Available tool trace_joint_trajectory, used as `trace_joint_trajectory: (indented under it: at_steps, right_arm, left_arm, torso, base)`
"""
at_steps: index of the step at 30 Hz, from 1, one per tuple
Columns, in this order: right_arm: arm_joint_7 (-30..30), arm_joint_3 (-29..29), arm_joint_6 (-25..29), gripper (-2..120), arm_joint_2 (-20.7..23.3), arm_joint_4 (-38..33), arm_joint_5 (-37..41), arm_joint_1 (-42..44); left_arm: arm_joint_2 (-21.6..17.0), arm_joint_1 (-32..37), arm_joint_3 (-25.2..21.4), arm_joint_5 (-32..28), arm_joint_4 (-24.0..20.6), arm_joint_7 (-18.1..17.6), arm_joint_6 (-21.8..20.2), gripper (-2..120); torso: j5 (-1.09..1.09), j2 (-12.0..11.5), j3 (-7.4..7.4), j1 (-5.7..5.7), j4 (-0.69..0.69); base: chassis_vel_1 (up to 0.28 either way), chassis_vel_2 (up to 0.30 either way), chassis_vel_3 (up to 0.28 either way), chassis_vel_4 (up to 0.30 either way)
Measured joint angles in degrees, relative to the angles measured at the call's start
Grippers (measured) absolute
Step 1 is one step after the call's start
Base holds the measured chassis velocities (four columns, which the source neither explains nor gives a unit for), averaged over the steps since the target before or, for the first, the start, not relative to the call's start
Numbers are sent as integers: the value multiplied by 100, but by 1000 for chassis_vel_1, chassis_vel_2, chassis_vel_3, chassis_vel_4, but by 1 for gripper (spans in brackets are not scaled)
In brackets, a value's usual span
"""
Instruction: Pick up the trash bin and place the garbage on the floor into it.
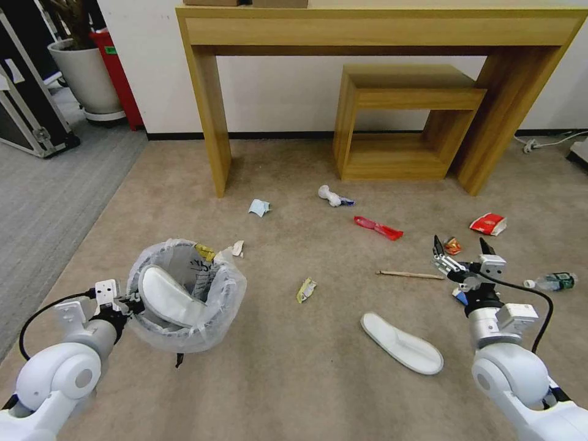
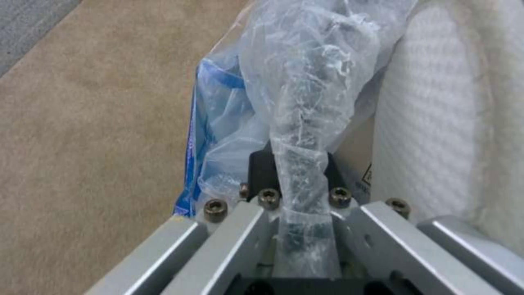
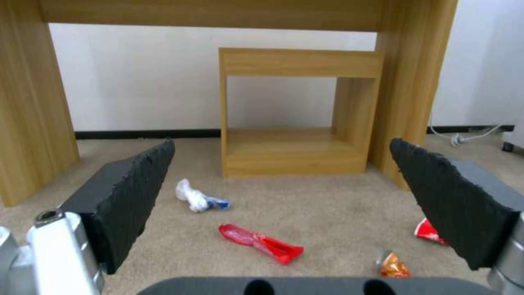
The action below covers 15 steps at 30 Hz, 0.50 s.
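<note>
- Evidently the left gripper point(image 1: 125, 304) was pinched on the bagged rim of the trash bin point(image 1: 184, 294), held off the carpet with one white slipper point(image 1: 168, 298) inside.
- The right gripper point(image 1: 463, 248) hung spread wide above an orange wrapper point(image 1: 452, 246); a good pick would centre the jaws on it before closing.
- Only the left wrist view showed the plastic bag point(image 2: 306, 102) bunched between the fingers; the right wrist view showed the red wrapper point(image 3: 261, 243) close ahead.

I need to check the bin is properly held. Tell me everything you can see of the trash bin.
The trash bin is small, round and pale, lined with a crinkly translucent white bag folded over its rim. It looks tilted, mouth facing the camera. The left pincer is clamped on its bagged rim. A white slipper and yellow wrapper lie inside.
</note>
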<state>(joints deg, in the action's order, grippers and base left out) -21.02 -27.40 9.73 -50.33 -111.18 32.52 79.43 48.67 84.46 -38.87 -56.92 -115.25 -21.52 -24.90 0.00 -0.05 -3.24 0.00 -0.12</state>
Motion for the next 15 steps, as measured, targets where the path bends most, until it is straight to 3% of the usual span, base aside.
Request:
trace_joint_trajectory:
  at_steps: [15]
  right_arm:
    - [23, 68, 83, 100, -32, 66, -37, -23]
  left_arm:
    - [26, 37, -8, -21, 25, -42, -1, 0]
  torso:
    - [0, 0, 0, 0, -1]
  base:
    - [-86, 92, 87, -97]
